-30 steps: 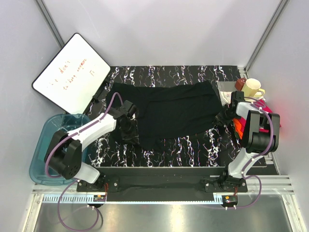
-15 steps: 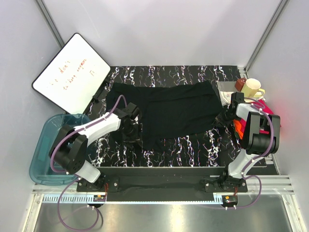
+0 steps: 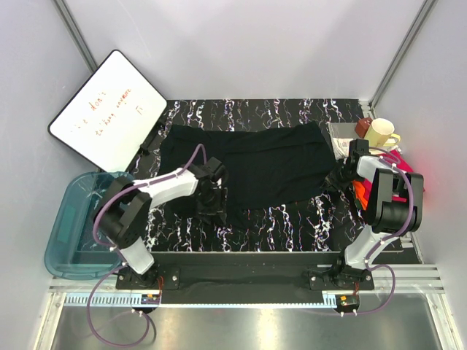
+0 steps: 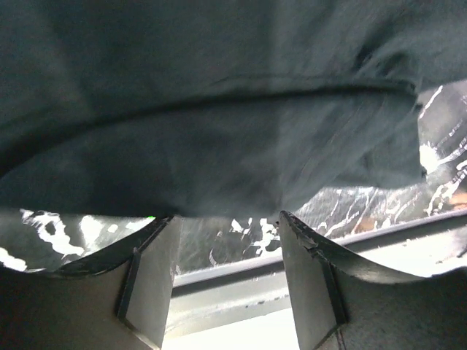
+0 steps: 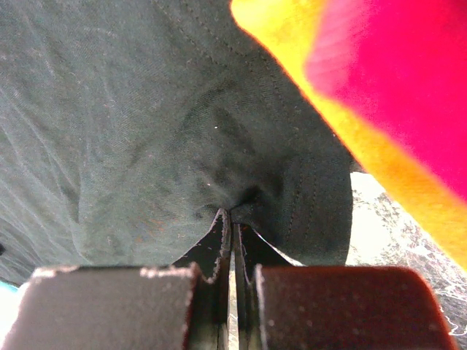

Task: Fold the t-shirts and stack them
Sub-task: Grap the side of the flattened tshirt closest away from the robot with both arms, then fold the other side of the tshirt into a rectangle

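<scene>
the black t-shirt [image 3: 255,164] lies spread across the middle of the table [image 3: 292,219], long side running left to right, which leaves each end free to be lifted and laid over. the right gripper [image 5: 232,213] is pressed together on the shirt's right-hand corner, with black cloth bunching into its tips. my guess is that it holds that end taut so the cloth does not slide while the other side is worked. the left gripper [image 4: 226,219] hangs low at the near-left edge of the shirt, jaws spread and nothing between them, the hem just ahead of the fingertips. it looks placed to take that rumpled edge for a fold. the pink t-shirt [image 5: 394,73] and the orange piece [image 5: 379,164] sit bunched at the table's right side, just beside the right gripper and near the mug [image 3: 379,133], out of the folding space. the fold looks unfinished and stacking has not begun
</scene>
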